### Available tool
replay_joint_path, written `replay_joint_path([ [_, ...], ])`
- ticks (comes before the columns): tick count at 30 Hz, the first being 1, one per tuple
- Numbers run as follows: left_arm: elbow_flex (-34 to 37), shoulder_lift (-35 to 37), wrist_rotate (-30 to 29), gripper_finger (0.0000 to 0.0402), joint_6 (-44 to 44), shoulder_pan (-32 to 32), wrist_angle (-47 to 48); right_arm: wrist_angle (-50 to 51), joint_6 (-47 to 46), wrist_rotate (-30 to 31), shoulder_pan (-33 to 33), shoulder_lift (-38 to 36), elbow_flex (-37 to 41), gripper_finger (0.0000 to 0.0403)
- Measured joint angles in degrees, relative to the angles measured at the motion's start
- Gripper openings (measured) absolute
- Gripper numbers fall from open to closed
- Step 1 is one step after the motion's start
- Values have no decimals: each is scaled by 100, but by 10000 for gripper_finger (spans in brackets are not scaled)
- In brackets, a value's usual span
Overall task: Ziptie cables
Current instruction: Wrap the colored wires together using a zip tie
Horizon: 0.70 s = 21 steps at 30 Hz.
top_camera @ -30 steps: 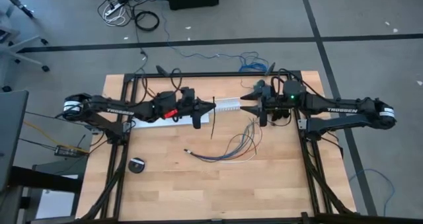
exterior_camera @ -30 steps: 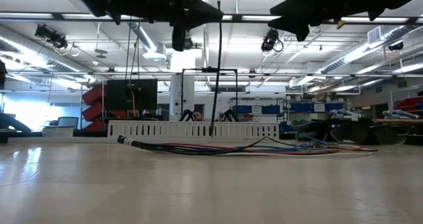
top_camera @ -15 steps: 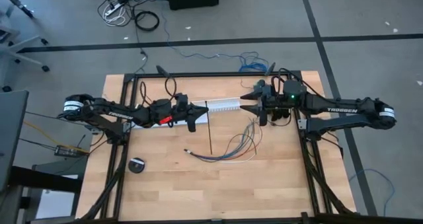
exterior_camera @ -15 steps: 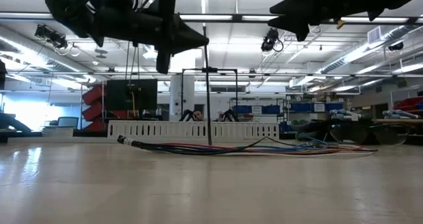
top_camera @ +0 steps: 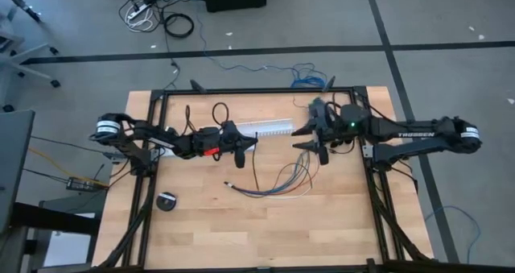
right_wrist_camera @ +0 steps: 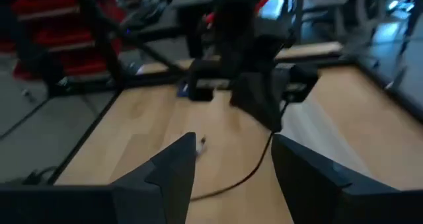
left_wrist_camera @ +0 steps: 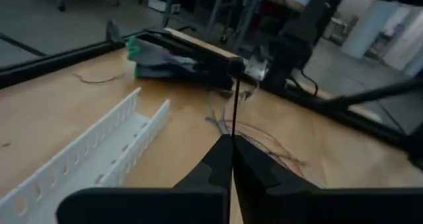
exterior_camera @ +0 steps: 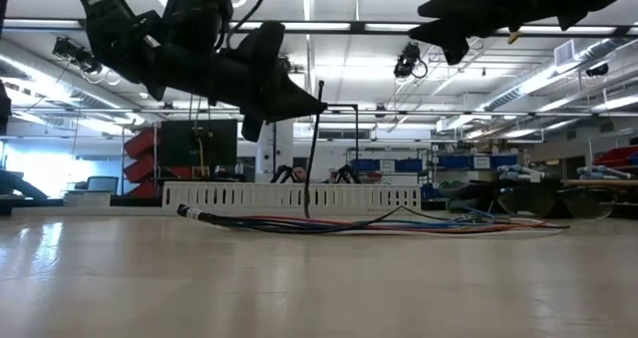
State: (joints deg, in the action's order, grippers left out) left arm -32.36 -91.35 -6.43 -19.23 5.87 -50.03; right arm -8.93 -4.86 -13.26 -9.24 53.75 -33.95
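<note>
The ziptie (exterior_camera: 312, 154), a thin black strip, hangs tilted below my left gripper (exterior_camera: 319, 107), which is shut on it at mid-table. Its lower end (exterior_camera: 306, 213) comes down beside the cables (top_camera: 283, 180), a loose bunch of thin coloured wires lying on the wooden table. In the left wrist view the ziptie (left_wrist_camera: 234, 98) runs on ahead of the shut fingertips (left_wrist_camera: 231, 145). My right gripper (top_camera: 301, 138) hovers open to the right of the ziptie, high above the table, with nothing between its fingers (right_wrist_camera: 178, 159). My left gripper pinches the ziptie near its upper end (exterior_camera: 320, 97) between its two shut fingertips, coming nearly level from the table's left. A short stub stands above the fingertips. The long part slants down, slightly bowed. Whether its lower end touches the table, I cannot tell.
A long white slotted channel (top_camera: 272, 129) lies along the far side behind both grippers. A small round black thing (top_camera: 166, 201) sits at the near left. Black frame rails (top_camera: 374, 192) run along the table's sides. Bare wood lies toward the near edge.
My left gripper has sunk toward the table, still shut on the ziptie. The ziptie has come down with it and now slants instead of hanging upright. My right gripper has shifted slightly toward the near edge.
</note>
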Motion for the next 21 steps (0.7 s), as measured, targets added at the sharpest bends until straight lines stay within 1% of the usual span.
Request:
replay_joint_path([
  [3, 0, 17, 137, 0, 229, 0, -269, -51, 2, 2, 133, 142, 0, 195],
  [6, -5, 54, 511, 0, 280, 2, -643, -143, -4, 2, 200, 292, 0, 196],
  [9, -9, 55, 728, 0, 240, -6, -555, -185, -10, -3, 275, 452, 0, 196],
  [12, -9, 52, 712, 0, 224, -82, -319, -181, -114, -175, 423, 720, 0, 194],
  [14, -8, 46, 685, 0, 237, -144, -246, -186, -116, -175, 583, 964, 0, 193],
  [18, -7, 46, 655, 0, 282, -206, -135, -358, -125, 9, 907, 1498, 0, 191],
  [21, -7, -78, 498, 0, 393, -274, -77, -635, -157, 168, 1148, 1841, 0, 191],
])
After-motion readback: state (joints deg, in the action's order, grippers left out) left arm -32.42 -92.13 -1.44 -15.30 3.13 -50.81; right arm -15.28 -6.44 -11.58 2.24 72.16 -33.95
